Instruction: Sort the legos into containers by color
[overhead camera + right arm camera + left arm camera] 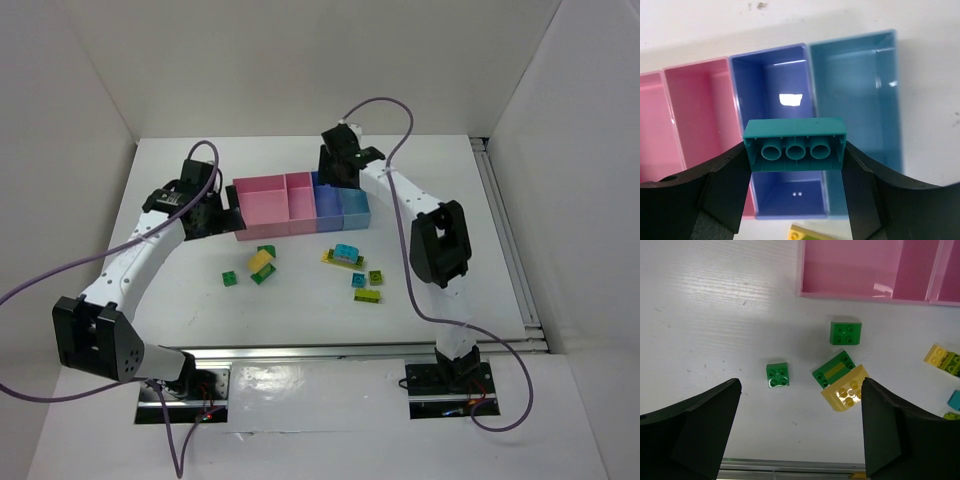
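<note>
Teal brick (795, 131) is up in the air, pinched by the right gripper (796, 156) with one finger pressing on each short end. Its long axis runs straight across from finger to finger. The hollow underside with the three tubes faces the wrist camera, so I'd guess the studs point away, towards the bins

From the wrist view the violet bin (772, 75) is right beneath it, with the light blue bin (855, 90) just beside on one side and a pink bin (700, 110) on the other. Thing to watch imo: the violet bin's long axis runs away from the wrist and the brick lies crosswise to it, spanning the narrow way. It also sits a touch towards the light blue side. I can't tell how high it hangs over the rim, so no idea if it clears both walls on a straight drop. Which of the two blue bins teal belongs in, can't say from here

Left gripper (801, 385) is spread wide with nothing in it, hovering over the loose bricks (262, 262) on the table (700, 315), just off the pink end of the row. It's clearly the nearer arm for those green and yellow ones
</note>
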Controlling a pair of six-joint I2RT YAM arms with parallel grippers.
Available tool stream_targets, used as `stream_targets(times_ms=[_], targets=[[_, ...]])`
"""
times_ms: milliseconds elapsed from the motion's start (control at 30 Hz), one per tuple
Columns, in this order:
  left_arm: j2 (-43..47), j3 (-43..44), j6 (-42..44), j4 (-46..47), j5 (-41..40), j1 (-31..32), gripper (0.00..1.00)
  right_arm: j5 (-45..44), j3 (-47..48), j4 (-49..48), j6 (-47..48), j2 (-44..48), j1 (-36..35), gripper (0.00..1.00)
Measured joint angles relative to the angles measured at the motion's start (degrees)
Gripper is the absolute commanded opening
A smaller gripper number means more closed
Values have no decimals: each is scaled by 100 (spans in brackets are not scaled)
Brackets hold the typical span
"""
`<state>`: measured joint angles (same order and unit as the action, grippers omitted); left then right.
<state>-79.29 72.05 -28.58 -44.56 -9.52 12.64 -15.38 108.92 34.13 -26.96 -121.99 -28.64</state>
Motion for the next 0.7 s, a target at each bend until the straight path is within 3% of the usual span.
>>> stream_targets(times_ms=[33,133,167,400,700], targets=[[17,-42,-2,0,4,-31,99,11,153,11,42,-138,-42,62],[57,-190,-4,-17,37,-85,99,111,535,33,151,-422,-96,73],[59,-219,-4,-31,39,-94,99,140,686,39,186,-514,-116,87],[70,-264,0,-28,83,-131,99,74,940,35,330,-529,-151,87],[76,-273,26,-13,74,-140,99,212,-2186,-557,492,1862,-203,82]])
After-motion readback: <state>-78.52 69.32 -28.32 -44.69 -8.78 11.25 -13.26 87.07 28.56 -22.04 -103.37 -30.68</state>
